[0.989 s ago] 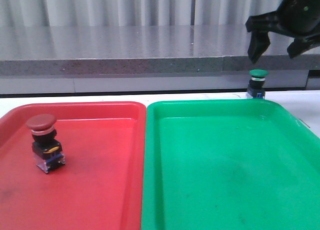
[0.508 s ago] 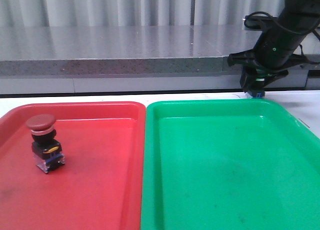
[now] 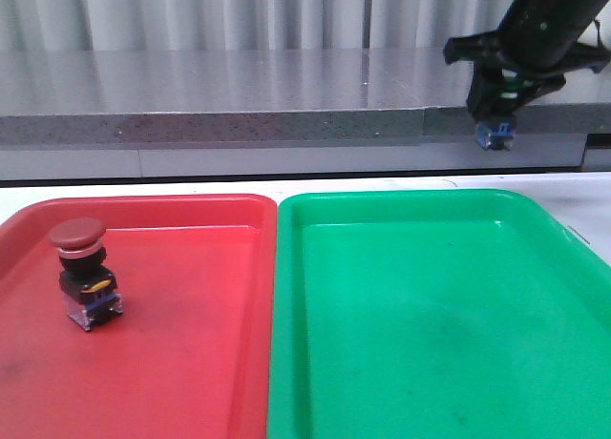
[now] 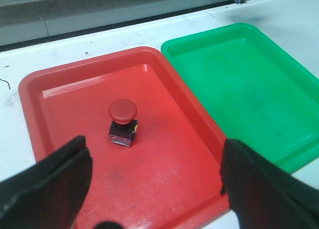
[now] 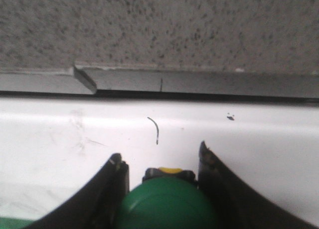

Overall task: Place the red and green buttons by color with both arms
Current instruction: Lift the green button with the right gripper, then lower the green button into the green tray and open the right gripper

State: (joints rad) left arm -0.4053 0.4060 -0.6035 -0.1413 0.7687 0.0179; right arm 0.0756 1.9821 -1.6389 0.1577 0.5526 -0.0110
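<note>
Right pincer [image 3: 496, 110] clamped on green button [image 5: 164, 206], held in air above bench [image 3: 582, 186], beyond green tray [image 3: 430, 315]. Left pincer [image 4: 154, 189] spread wide above red tray [image 3: 181, 363]; red button [image 3: 84, 272] stands in it.

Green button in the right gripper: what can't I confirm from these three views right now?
- Front view: the green button's cap is hidden by the right gripper; only its base shows below.
- Right wrist view: the cap is cut off by the frame edge, and the finger contact is hidden behind the cap.
- Left wrist view: the button is a tiny, cropped speck at the frame edge.
- Left gripper: finger bases are cut off.
</note>
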